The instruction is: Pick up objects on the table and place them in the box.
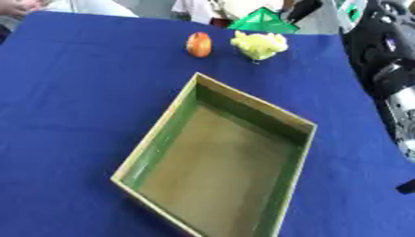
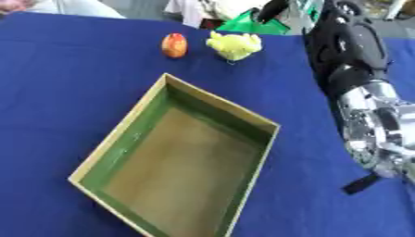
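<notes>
Reaching past yellow toy (image 2: 234, 45), right robot hand (image 2: 272, 10); finger state unclear.

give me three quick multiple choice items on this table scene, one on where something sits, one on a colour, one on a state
1. Where is the orange egg-shaped object?
A. inside the box
B. on the cloth beyond the box, left of the yellow object
C. in a robot hand

2. What colour is the cloth over the table?
A. blue
B. red
C. white

3. What does the box hold?
A. two objects
B. one object
C. nothing

Answers:
1. B: it lies on the cloth past the box's far corner, with the yellow object to its right.
2. A: blue cloth shows all round the box.
3. C: only the box's bare floor shows, and both objects lie outside it.
</notes>
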Controlling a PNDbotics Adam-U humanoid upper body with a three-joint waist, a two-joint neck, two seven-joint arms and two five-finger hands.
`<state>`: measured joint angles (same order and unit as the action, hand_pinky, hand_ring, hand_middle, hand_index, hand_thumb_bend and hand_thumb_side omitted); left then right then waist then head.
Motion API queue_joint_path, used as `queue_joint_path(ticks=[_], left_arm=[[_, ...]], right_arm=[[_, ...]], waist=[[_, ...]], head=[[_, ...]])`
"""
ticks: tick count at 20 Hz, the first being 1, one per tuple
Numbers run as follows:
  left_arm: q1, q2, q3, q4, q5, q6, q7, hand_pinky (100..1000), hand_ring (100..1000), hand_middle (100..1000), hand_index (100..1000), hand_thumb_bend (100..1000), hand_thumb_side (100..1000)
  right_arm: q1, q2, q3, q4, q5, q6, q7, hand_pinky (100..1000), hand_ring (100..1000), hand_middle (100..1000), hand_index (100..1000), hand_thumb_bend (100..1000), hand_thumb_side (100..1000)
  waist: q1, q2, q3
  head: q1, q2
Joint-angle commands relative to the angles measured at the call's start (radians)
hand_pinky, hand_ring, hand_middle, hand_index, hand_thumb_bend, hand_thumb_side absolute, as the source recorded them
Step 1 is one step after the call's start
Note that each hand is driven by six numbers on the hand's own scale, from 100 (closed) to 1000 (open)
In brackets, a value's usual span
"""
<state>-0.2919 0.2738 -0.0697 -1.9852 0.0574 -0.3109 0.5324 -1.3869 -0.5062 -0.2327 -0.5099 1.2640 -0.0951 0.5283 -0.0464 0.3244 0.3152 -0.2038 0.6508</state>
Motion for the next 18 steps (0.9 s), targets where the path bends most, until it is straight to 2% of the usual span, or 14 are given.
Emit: queue_joint_path(ticks=[1,3,7,11,18], left_arm=[[-0.004,0.017,0.004,-0.015,-0.001,0.000,-0.004,674,767,781,829,452,823],[-0.003,0.017,0.004,-0.015,-0.001,0.000,-0.003,674,768,782,829,450,823],[-0.002,0.017,0.005,-0.015,-0.001,0.000,-0.004,674,768,782,829,448,824],[0.000,0.018,0.004,-0.015,-0.001,0.002,-0.006,675,768,782,829,446,825],[0.000,0.014,0.002,-0.015,-0.003,0.004,-0.012,676,768,782,829,441,828]], right_arm=[[-0.018,-0.051,0.020,0.002,-0.017,-0.026,0.027,897,987,934,999,298,364],[-0.012,-0.066,0.041,0.023,-0.030,-0.051,0.045,906,992,943,1000,433,338],[-0.002,-0.090,0.078,0.058,-0.033,-0.097,0.077,924,997,969,1000,569,379],[0.000,-0.099,0.098,0.075,-0.029,-0.131,0.098,925,994,966,1000,592,395],[-0.008,-0.086,0.107,0.067,-0.082,-0.178,0.109,912,990,937,1000,539,391]], waist=[[0.001,-0.025,-0.002],[-0.001,-0.024,-0.002],[-0.003,-0.023,-0.001],[-0.002,-0.024,-0.002],[-0.003,-0.025,-0.005]], head=[[0.005,0.005],[0.006,0.006],[0.008,0.008],[0.007,0.010],[0.006,0.009]])
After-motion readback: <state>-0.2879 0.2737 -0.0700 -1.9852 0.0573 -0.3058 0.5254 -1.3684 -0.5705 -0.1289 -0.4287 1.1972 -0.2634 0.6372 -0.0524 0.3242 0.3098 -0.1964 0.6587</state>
